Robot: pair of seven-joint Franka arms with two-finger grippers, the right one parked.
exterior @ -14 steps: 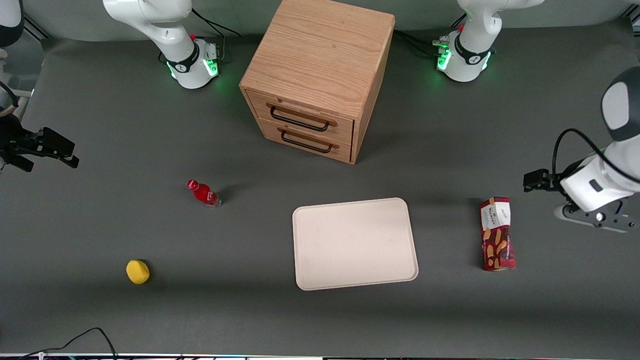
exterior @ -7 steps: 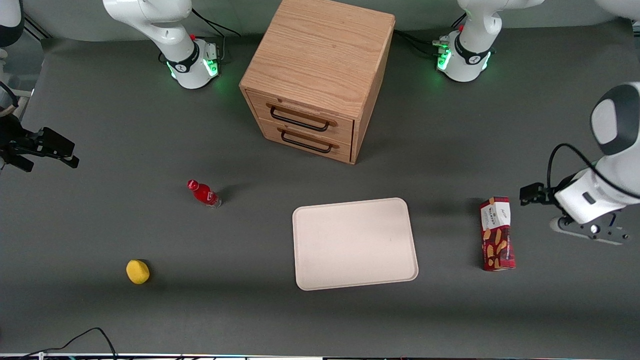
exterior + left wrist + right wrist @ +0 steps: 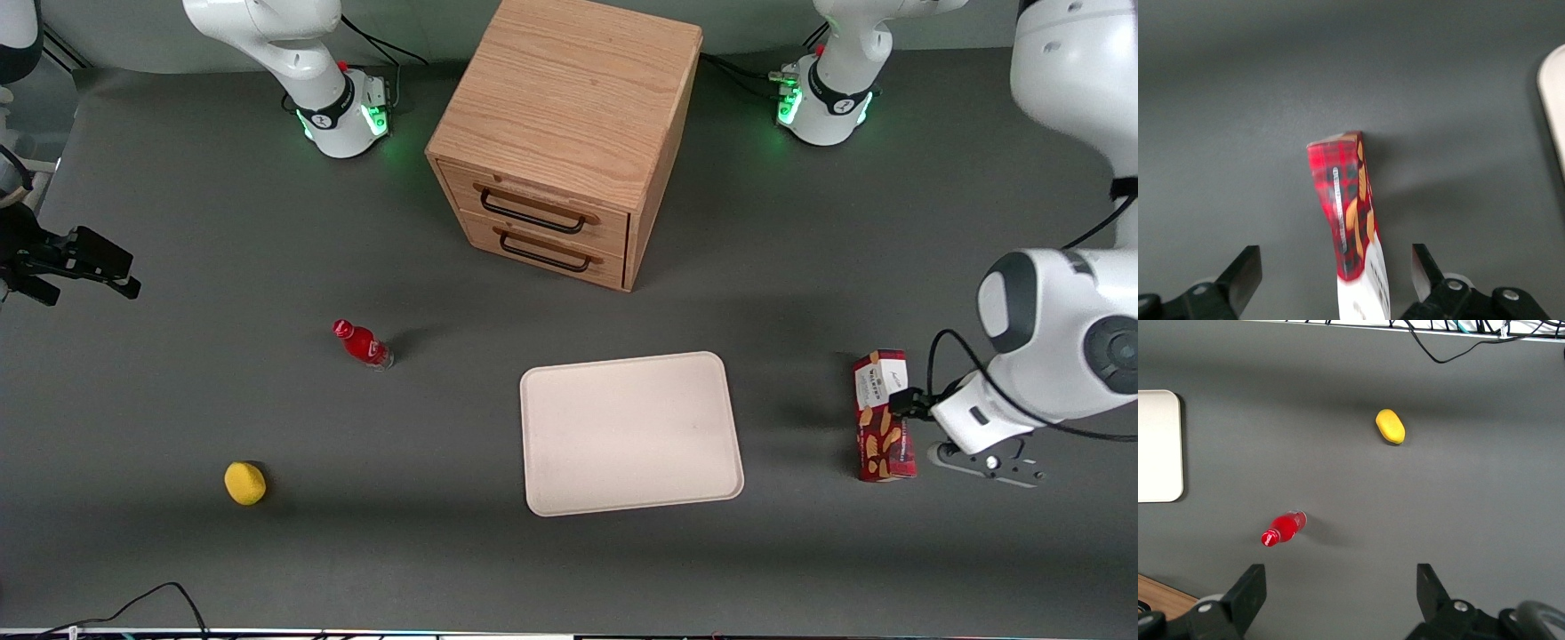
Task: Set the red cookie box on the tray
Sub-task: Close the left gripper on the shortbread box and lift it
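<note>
Approach to the grasp. The long, narrow dark-red cookie box (image 3: 883, 415) with tan cookie pictures and a white label at one end lies on the dark grey table (image 3: 267, 551), toward the working arm's end, well apart from the large flat cream-white rectangular tray (image 3: 630, 433) with rounded corners and a low rim. The left arm's gripper (image 3: 1337, 275) hangs just beside and above the box, its two black fingers (image 3: 1245, 275) spread wide, one to each side of the carton's narrow width; neither finger touches it. To do this step well, the judgement is that the gripper should centre over the box's middle length, not the labelled end, so that the carton does not tip when lifted, then descend with the fingers straddling the long sides before closing. A grip too near one end risks the box swinging or slipping on the way to the tray.
</note>
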